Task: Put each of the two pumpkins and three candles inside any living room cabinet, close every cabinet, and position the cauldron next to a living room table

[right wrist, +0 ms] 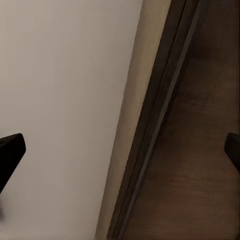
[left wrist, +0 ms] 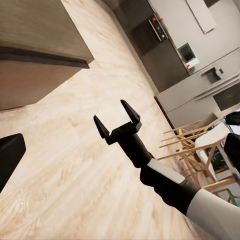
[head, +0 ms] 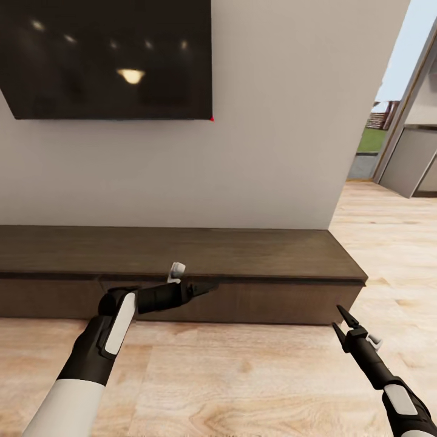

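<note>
Ahead, a pale wall [head: 273, 152] with a dark television [head: 109, 57] mounted high at the left. Below the wall, spanning most of the width, the cabinet [head: 243, 252]: long, low, dark brown wood, standing on light plank floor [head: 243, 376], its front shut flush except for a drawer front [head: 152, 285] by the left arm that seems slightly ajar, hard to tell. To the right, past the wall's end, an opening onto grass and sky, with grey panels beside it. In the left wrist view, beyond the floor, grey kitchen units [left wrist: 200, 65] and wooden chairs [left wrist: 200, 145] well away from the cabinet's corner. Left arm stretched across the cabinet's front, sleeve white, then black. Left claw [head: 203, 287] pressed close against the cabinet's top front edge near the middle, fingers lying sideways along that edge; spread or closed, impossible to tell. Right claw [head: 343, 321] hanging over bare floor just off the cabinet's right end, fingers spread apart and holding nothing, seen plainly in the left wrist view [left wrist: 117, 120]. In the right wrist view, close up, wall meeting the cabinet's brown top [right wrist: 200, 150].
</note>
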